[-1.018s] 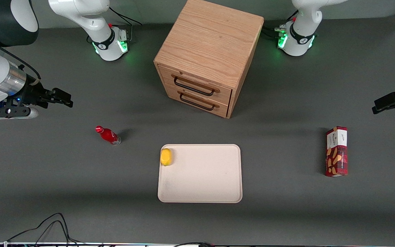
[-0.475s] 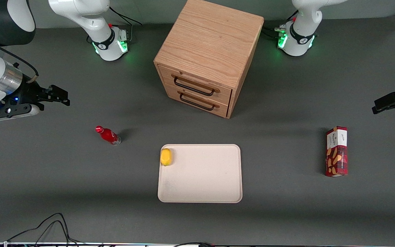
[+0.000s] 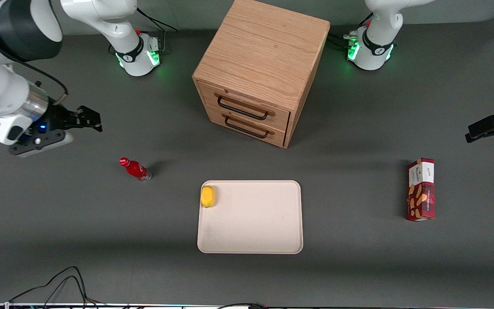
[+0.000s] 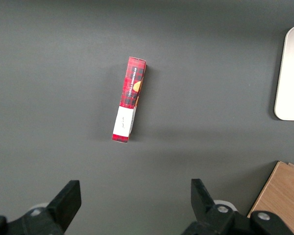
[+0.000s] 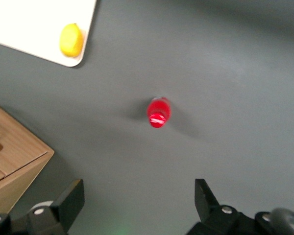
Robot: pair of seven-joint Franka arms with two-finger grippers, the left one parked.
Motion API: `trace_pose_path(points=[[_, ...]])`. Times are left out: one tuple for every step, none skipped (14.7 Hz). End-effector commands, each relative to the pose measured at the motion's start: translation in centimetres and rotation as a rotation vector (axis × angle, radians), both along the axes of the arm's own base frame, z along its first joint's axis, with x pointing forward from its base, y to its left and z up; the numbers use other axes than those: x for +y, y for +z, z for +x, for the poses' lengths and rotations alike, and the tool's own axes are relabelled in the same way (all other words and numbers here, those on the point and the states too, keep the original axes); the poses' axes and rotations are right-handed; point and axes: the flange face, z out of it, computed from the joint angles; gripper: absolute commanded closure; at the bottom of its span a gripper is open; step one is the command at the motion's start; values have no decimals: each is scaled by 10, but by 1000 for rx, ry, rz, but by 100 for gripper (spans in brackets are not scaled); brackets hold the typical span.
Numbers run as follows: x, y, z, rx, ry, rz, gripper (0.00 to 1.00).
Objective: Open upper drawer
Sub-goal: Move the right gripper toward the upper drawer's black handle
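The oak cabinet (image 3: 264, 56) stands at the back middle of the table. Its upper drawer (image 3: 243, 104) is shut, with a long black bar handle (image 3: 242, 109); the bottom drawer (image 3: 246, 125) below it is shut too. My right gripper (image 3: 92, 119) hangs above the table toward the working arm's end, well away from the cabinet, open and empty. In the right wrist view its fingers (image 5: 74, 195) stand wide apart over bare table, and a corner of the cabinet (image 5: 14, 161) shows.
A red bottle (image 3: 135, 169) stands nearer the front camera than my gripper; it also shows in the right wrist view (image 5: 158, 111). A white tray (image 3: 268, 231) with a lemon (image 3: 207, 196) lies in front of the cabinet. A red snack box (image 3: 421, 189) lies toward the parked arm's end.
My right gripper has swung first slightly away, then toward the cabinet by a small amount, staying open. Nothing else moved.
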Motion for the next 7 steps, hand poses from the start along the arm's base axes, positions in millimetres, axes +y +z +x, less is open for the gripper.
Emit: trace_pose_path(points=[[37, -1, 1, 11, 95, 6, 0], [57, -2, -4, 14, 132, 6, 0], [74, -3, -11, 26, 169, 5, 0], [92, -3, -18, 32, 205, 3, 0], [110, -5, -24, 38, 242, 3, 0], [125, -9, -29, 44, 271, 4, 0], [137, -15, -30, 54, 292, 8, 0]])
